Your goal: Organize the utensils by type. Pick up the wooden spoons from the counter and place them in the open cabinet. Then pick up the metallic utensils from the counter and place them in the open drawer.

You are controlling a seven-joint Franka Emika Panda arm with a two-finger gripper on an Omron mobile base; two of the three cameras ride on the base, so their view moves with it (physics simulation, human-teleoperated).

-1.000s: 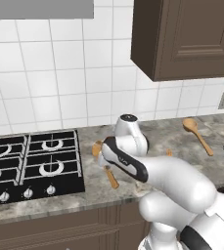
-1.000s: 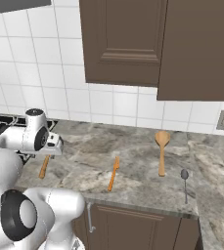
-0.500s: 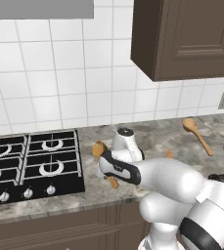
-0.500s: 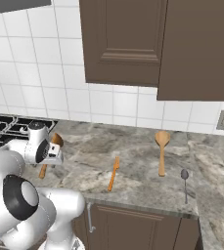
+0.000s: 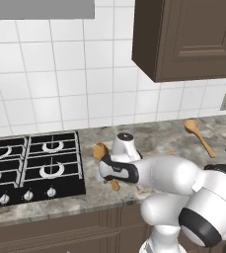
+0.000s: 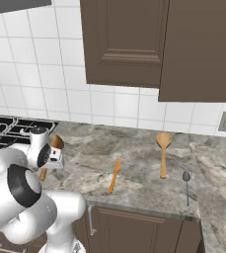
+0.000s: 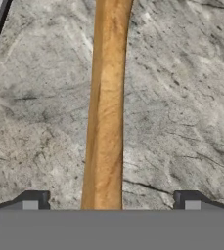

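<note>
So since a second ago the arm has lowered slightly over the wooden spoon (image 7: 106, 107) next to the stove (image 5: 30, 168), and the hand that was already hovering low is now a bit lower over the handle. The fingers (image 7: 111, 200) are spread as wide as they go, nothing gripped yet, with one tip (image 7: 33, 200) on each side of the handle, which runs straight out between them and away from the hand; the bowl end pokes out past the wrist in the left base view. The spoon lies flat on the marbled table (image 7: 182, 97). My guess on handling: it's light, rigid wood, not fragile, a bit smooth, so it won't flex but could pivot if pinched near one end. I'd close on the handle about where the fingers sit now, maybe slightly toward the bowl for balance. Since it lies flush on the stone, the tips probably need to get right down to the surface. The other wooden spoon (image 6: 163, 150), the slim orange utensil (image 6: 114, 175) and the dark thin one (image 6: 186, 185) lie well off to the side.
</note>
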